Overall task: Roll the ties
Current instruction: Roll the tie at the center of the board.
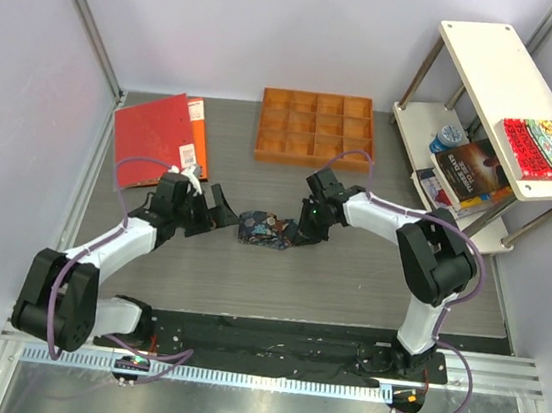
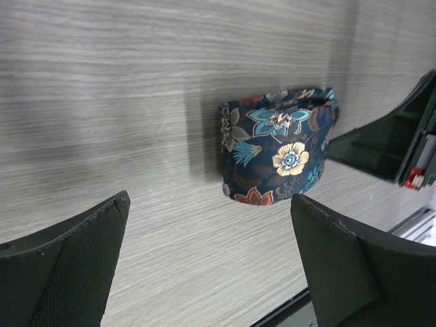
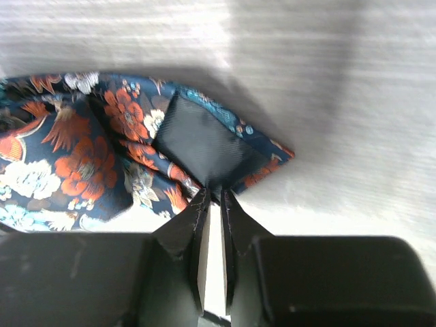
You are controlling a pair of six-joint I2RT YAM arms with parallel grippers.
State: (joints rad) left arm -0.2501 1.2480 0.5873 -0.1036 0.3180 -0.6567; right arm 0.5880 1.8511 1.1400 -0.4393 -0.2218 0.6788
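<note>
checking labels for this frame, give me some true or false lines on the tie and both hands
1. The dark navy floral fabric necktie lies rolled up on the grey wood-grain table. True.
2. The left hand is clamped on the necktie. False: it is open beside it, apart.
3. The right hand pinches the necktie's pointed end. True.
4. The necktie sits in the orange compartmented tray. False: it lies on the table, nearer than the tray.

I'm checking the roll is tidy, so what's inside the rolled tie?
The tie stands as a loose coil on the table. Through its top opening only more flowered fabric shows; deeper in, the outer wraps hide the core.
</note>
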